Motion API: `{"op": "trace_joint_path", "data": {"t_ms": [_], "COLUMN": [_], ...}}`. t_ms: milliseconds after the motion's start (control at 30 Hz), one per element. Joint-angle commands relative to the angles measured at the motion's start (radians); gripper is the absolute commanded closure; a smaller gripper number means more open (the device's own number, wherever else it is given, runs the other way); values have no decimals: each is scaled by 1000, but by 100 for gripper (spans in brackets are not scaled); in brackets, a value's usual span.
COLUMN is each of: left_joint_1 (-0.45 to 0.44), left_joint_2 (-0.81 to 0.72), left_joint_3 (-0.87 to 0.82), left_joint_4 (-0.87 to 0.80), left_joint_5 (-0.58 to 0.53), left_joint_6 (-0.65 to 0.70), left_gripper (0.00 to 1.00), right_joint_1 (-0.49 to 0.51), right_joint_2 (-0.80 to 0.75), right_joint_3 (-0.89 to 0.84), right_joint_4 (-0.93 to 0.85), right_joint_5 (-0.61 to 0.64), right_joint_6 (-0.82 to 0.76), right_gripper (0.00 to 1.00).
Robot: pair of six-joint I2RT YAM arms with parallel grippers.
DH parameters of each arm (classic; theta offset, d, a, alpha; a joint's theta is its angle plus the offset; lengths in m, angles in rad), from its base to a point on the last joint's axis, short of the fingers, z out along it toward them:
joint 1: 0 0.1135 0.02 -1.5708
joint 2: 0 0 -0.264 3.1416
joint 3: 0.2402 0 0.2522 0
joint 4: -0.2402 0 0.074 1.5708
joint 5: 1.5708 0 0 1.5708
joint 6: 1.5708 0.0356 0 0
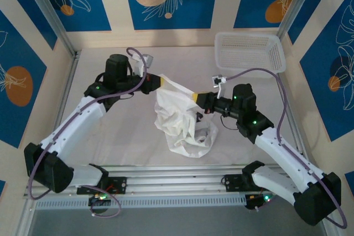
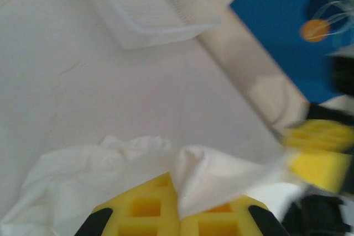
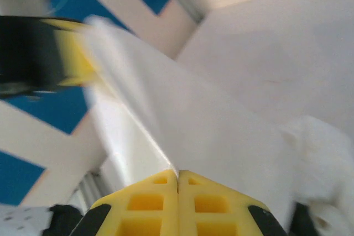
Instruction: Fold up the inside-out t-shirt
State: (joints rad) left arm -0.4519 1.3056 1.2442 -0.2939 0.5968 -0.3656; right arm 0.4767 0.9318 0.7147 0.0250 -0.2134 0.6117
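Note:
The white inside-out t-shirt point(image 1: 180, 120) hangs bunched above the middle of the table, stretched between both grippers, its lower part heaped on the surface. My left gripper point(image 1: 156, 81) is shut on the shirt's upper left edge; in the left wrist view the cloth point(image 2: 221, 178) comes out from between the yellow fingers point(image 2: 144, 211). My right gripper point(image 1: 194, 97) is shut on the shirt's right edge; in the right wrist view a taut sheet of cloth point(image 3: 182, 114) runs from the closed yellow fingers point(image 3: 210, 205) up to the left gripper point(image 3: 74, 53).
A white mesh basket point(image 1: 250, 51) stands at the back right of the table, seen too in the left wrist view point(image 2: 149, 6). Blue patterned panels wall the table's sides and back. An aluminium rail point(image 1: 166, 183) runs along the near edge between the arm bases.

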Motion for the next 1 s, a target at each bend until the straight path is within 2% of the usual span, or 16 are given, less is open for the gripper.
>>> {"op": "trace_joint_path", "data": {"t_ms": [0,67,133,233,300,367,533,600,700,733,833,900,967], "left_joint_1": [4,-4,-11,-29,-45,-62,-82,-86,-97,-99,-100,-100,-99], "left_joint_2": [-17,-17,-18,-20,-20,-22,-7,-3,-12,-15,-21,-26,-24], "left_joint_3": [61,75,74,66,63,67,96,100,97,97,99,100,97], "left_joint_4": [9,-59,-97,-120,-123,-123,-144,-145,-140,-143,-172,-217,-274], "left_joint_5": [192,194,195,201,207,212,166,169,171,169,147,50,-164], "left_joint_6": [20,84,127,166,181,197,205,206,214,218,244,268,277], "left_gripper": [97,97,99,100,100,100,100,100,100,100,100,100,97], "right_joint_1": [2,21,52,101,123,133,175,198,213,214,215,216,222], "right_joint_2": [-31,-44,-52,-62,-57,-28,92,135,180,192,221,215,194], "right_joint_3": [-40,-47,-46,-31,-7,36,142,155,166,174,192,193,191], "right_joint_4": [-78,-50,-8,32,42,30,30,71,105,107,95,100,93], "right_joint_5": [111,104,53,14,3,-15,-125,-110,-56,-41,-41,-47,-41], "right_joint_6": [-47,-79,-152,-293,-385,-441,-498,-500,-498,-491,-473,-436,-398], "right_gripper": [100,98,87,53,41,34,32,32,38,44,79,99,100]}}
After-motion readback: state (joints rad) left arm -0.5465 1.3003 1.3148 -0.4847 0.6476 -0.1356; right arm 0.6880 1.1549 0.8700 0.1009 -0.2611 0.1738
